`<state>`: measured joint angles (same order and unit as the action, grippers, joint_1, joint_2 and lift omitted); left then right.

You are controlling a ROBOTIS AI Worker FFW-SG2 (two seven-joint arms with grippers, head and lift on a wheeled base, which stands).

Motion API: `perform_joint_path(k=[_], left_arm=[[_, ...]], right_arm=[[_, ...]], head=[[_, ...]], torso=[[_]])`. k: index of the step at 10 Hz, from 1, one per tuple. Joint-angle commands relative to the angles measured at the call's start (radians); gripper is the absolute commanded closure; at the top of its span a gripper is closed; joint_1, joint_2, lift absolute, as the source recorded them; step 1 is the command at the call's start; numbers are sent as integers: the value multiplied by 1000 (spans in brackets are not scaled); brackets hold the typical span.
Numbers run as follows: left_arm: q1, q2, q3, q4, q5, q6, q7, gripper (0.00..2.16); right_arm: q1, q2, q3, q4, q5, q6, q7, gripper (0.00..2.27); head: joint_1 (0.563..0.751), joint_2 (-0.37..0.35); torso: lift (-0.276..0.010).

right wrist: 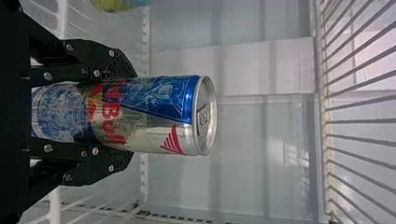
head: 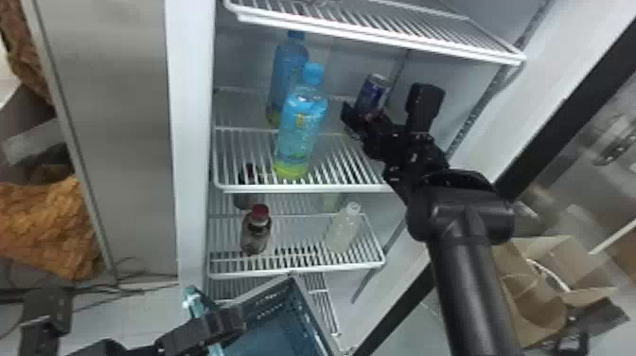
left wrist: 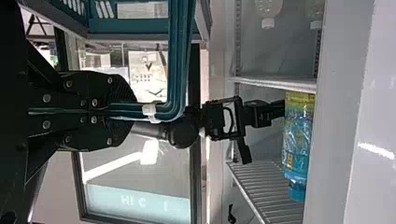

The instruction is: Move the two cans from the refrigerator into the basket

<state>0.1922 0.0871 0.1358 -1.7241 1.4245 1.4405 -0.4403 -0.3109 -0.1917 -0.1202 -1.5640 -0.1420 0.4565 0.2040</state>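
Observation:
In the head view my right gripper [head: 371, 120] is inside the refrigerator at the upper shelf's right side, holding a blue and silver can [head: 374, 94]. The right wrist view has the can [right wrist: 159, 114] between both fingers of the gripper [right wrist: 126, 114], its lid end pointing away from the wrist. At the bottom of the head view, my left gripper [head: 227, 324] is at the rim of the teal basket [head: 279, 331]. In the left wrist view that gripper [left wrist: 126, 111] is closed on the basket's rim [left wrist: 180, 60].
Two blue bottles [head: 300, 128] stand on the upper shelf [head: 345, 163], left of the right gripper. Small bottles [head: 255, 232] stand on the shelf below. The refrigerator's open door is at the right, and a cardboard box [head: 534, 293] lies beyond it.

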Motion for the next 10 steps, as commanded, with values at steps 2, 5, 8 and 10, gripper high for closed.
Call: perform_joint_path(k=[2, 5, 8, 10], left_arm=[[4, 2, 2, 0, -1, 0, 0, 1197], [4, 2, 0, 0, 1, 0, 0, 1197], [9, 2, 0, 0, 3, 0, -2, 1197], [14, 2, 2, 0, 3, 0, -2, 1197]], right_arm=[[97, -14, -11, -128, -45, 34, 0, 1282], [245, -40, -19, -332, -99, 83, 2, 1283], [409, -48, -75, -533, -121, 137, 2, 1283], [512, -49, -111, -651, -141, 174, 2, 1283]], head=[[695, -344], [695, -349], [695, -350], [695, -350]], torso=[[-35], [-35], [-35], [-35]])
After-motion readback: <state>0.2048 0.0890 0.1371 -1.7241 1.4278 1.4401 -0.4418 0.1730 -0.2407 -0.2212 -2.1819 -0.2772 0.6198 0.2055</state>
